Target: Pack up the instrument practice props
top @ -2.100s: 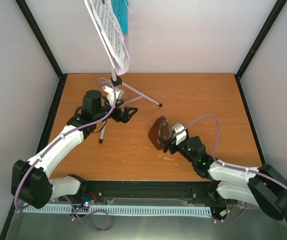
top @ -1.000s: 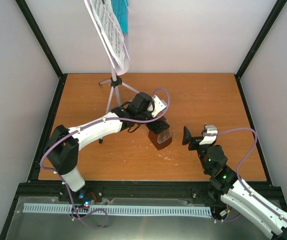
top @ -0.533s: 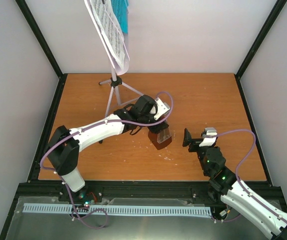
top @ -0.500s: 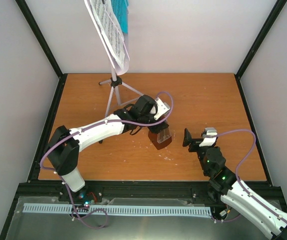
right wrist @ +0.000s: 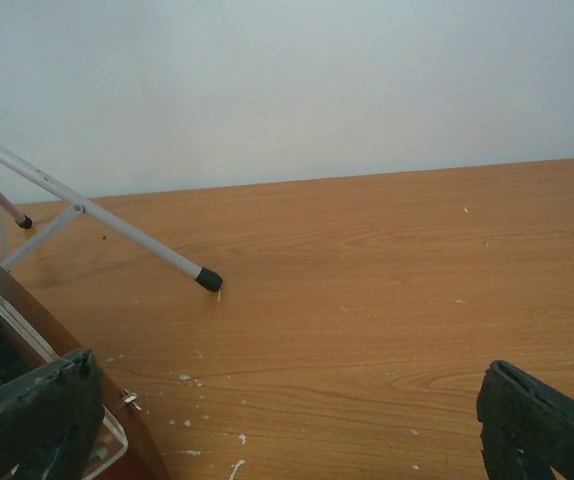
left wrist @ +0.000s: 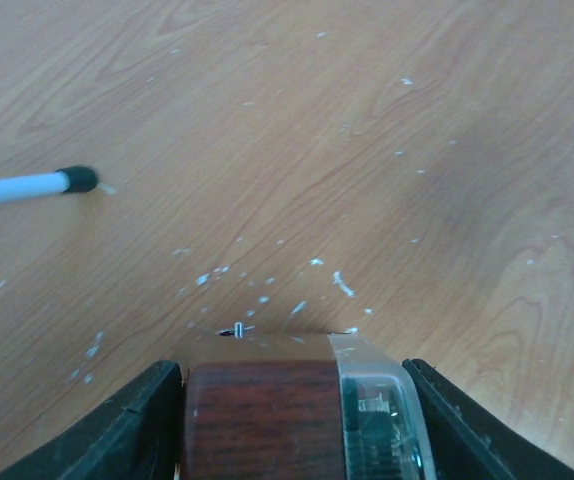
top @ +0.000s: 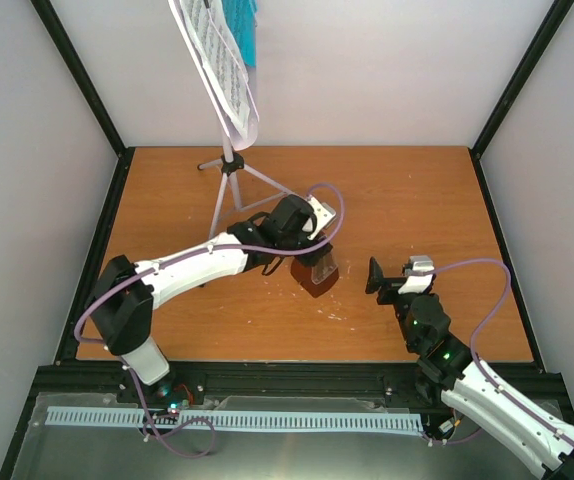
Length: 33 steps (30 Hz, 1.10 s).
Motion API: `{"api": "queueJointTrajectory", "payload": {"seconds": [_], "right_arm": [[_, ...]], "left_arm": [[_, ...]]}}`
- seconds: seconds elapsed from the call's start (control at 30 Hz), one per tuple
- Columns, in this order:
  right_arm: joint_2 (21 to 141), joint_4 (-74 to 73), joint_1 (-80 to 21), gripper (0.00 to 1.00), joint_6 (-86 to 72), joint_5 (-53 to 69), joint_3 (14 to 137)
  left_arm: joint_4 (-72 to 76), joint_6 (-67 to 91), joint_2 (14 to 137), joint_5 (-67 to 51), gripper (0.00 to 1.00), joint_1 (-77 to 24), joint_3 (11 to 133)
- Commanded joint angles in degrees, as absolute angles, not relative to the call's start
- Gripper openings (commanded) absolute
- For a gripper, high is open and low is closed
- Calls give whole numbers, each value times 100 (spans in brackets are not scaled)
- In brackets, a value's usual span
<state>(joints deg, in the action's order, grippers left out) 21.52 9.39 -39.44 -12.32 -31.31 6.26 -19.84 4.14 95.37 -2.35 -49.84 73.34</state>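
The left fingers point(left wrist: 132, 425) are clamped on the flanks of the small brown pyramid metronome point(left wrist: 267, 420) at mid-bench point(left wrist: 367, 150). It looks rigid and light, but its tapered sides could slip from a grip, and the clear cover point(left wrist: 382, 420) seems brittle, so hold it low on the wood. The right fingers point(right wrist: 537, 420) gape empty nearby.

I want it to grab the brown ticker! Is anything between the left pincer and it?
No, nothing visible is in the way. The left pincer has the metronome right between its fingers, which touch both its sides.
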Motion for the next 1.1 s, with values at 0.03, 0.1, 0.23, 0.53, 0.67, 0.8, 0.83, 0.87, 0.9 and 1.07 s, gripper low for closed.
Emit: {"api": "queueJointTrajectory", "payload": {"seconds": [0.03,0.1,0.23,0.53,0.67,0.8,0.83,0.87,0.9,1.07], "right_arm": [[2279,1158,-3920,100,-1176,-3075,503],[2383,1213,-3920,100,-1152,-3018,509],[2563,1352,-3920,100,-1127,-2798,531],[3170,1341,-3920,100,-1398,-2922,734],[3350,1340,-3918,100,-1451,-2967,792],[3315,1189,-3920,100,-1617,-2856,832],[3294,1098,-3920,100,-1682,-2729,880],[3274,959,-3920,100,-1765,-2590,963],[3262,826,-3920,100,-1848,-2422,1038],[3296,313,-3920,100,-2120,-1539,1531]], "left_arm": [[-2536,1177,9135,954,48,-5010,7232],[-2711,1425,9086,1001,49,-5008,7206],[-2888,1924,8733,848,51,-5010,6867],[-2909,2919,7952,122,59,-5016,6328],[-2622,2816,7846,-278,79,-5019,6248],[-2325,2555,7597,-559,94,-5019,6257],[-2341,2454,7526,-547,96,-5019,6328],[-2378,2343,7451,-529,98,-5019,6419],[-2422,2221,7384,-522,99,-5019,6530],[-2517,1860,6993,-545,99,-4955,6922]]}}
